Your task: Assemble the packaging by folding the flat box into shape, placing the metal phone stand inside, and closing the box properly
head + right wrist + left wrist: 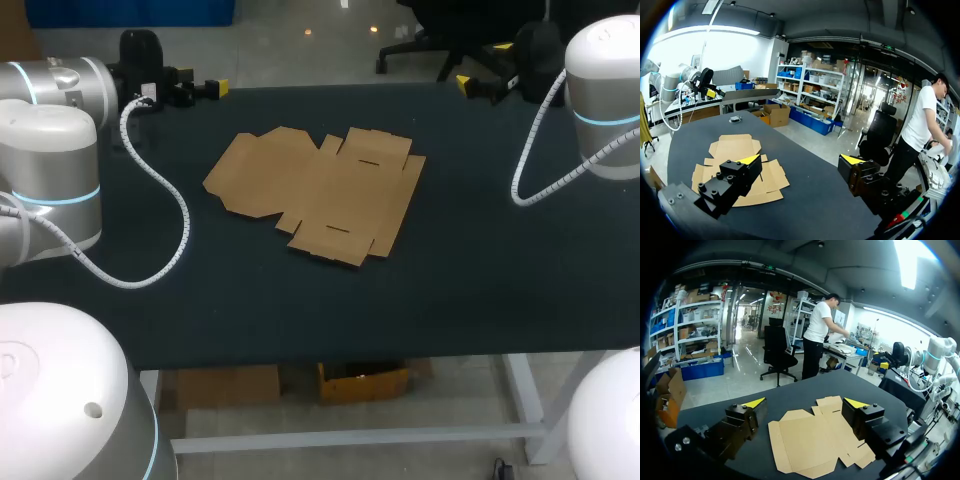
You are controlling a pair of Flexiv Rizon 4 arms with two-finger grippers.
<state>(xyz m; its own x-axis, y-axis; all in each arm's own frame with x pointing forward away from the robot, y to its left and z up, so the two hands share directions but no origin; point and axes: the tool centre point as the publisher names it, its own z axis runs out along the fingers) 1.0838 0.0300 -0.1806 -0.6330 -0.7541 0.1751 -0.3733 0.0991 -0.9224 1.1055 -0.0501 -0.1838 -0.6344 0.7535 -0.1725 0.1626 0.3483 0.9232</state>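
The flat brown cardboard box (315, 195) lies unfolded in the middle of the dark table (480, 270). My left gripper (205, 88) hovers over the table's back left edge, well away from the box. In the left wrist view the left gripper (805, 402) is open and empty, and the box (815, 442) lies on the table ahead of it. My right gripper (470, 85) hangs at the back right edge. In its wrist view the right gripper (800, 159) is open and empty, with the box (735, 165) ahead beyond one finger. A small grey object, too small to make out, is visible in the right wrist view.
White coiled cables (165, 215) hang from both arms over the table's sides. A small grey object lies near the table's far end, too small to make out. Bare table surrounds the box on all sides.
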